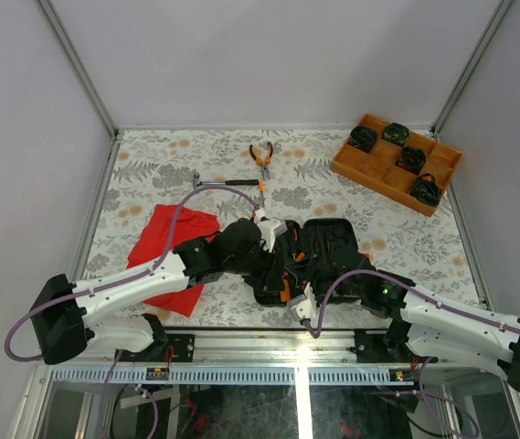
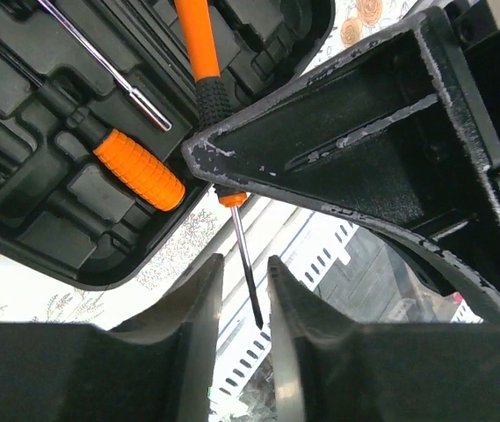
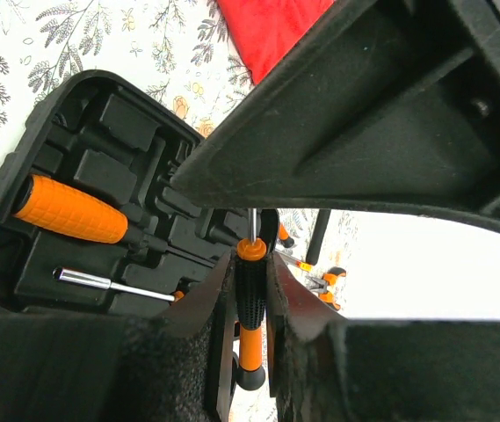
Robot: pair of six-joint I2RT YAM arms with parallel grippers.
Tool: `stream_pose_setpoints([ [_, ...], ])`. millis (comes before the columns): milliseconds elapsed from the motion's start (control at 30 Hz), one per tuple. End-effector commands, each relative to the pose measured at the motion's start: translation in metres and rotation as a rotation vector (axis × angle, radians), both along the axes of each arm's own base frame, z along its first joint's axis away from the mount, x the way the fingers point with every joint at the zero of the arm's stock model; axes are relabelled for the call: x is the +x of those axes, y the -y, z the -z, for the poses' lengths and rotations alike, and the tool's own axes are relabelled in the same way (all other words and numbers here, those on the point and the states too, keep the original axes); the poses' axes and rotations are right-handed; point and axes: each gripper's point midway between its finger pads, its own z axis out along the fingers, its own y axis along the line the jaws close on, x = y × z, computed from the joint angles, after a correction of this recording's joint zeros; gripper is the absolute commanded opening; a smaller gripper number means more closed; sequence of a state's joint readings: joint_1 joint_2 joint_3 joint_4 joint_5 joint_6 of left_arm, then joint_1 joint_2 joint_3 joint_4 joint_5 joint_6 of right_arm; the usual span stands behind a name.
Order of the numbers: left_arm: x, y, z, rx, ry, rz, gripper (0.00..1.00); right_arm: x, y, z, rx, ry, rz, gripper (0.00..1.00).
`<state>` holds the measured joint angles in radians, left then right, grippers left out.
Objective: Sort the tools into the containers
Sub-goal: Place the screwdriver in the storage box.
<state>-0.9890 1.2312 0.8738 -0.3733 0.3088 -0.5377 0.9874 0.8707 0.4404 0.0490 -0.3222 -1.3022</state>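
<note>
- Hammer (image 1: pixel 228 183) and pliers (image 1: pixel 261 160): loose on the table beyond the case, hammer on the left; well apart from both grippers.
- Left gripper (image 2: pixel 245 261): jaws parted; a thin steel shaft runs between them with a narrow gap on either side; nothing clenched; judged not yet a grip.
- Screwdriver (image 2: pixel 207 83): the item in hand; held in the air at the near edge of the open tool case (image 2: pixel 100 272); its long axis lies in line with the left fingers (image 2: pixel 192 316); the tip points back toward the left wrist and the orange handle points away over the case; the shaft sits centred between the left pads, apart from both.
- Tool case, interior: an orange-handled driver (image 2: pixel 140 169) and a bare steel rod (image 2: pixel 109 66) lie in moulded slots; neighbouring slots show no tool.
- Right gripper (image 3: pixel 250 264): clenched on the black ribbed grip of that screwdriver, just behind its orange collar; the orange butt end points toward the right wrist.
- Judgement: the right arm carries the tool and the left arm is nearer the tip; the next move turns on the shaft being centred and parallel between the left jaws, so they can meet it squarely; a skewed shaft could slip out.
</note>
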Motion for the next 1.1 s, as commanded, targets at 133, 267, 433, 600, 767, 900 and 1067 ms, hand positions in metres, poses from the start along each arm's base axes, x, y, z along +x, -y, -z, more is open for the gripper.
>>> stream_pose_setpoints([
  [133, 0.004, 0.016, -0.019, -0.074, 0.035, 0.003, 0.02, 0.006, -0.005, -0.025, 0.050, 0.059, 0.007, 0.18],
  [267, 0.008, 0.016, -0.018, -0.069, 0.045, -0.012, 0.00, 0.007, -0.005, -0.031, 0.063, 0.063, 0.015, 0.33],
  [433, 0.014, 0.011, -0.012, -0.043, 0.063, -0.051, 0.00, 0.007, -0.001, -0.044, 0.104, 0.079, 0.035, 0.88],
  [600, 0.022, 0.005, -0.009, -0.027, 0.081, -0.111, 0.00, 0.007, 0.005, -0.057, 0.188, 0.066, 0.077, 0.91],
  [767, 0.032, -0.004, -0.011, -0.038, 0.120, -0.192, 0.00, 0.008, 0.013, -0.095, 0.495, -0.053, 0.192, 0.92],
  [900, 0.041, -0.010, -0.009, -0.068, 0.144, -0.240, 0.00, 0.004, 0.021, -0.108, 0.772, -0.279, 0.264, 0.92],
  [1067, 0.045, -0.013, -0.013, -0.112, 0.168, -0.264, 0.00, -0.003, 0.029, -0.121, 1.036, -0.513, 0.258, 0.87],
])
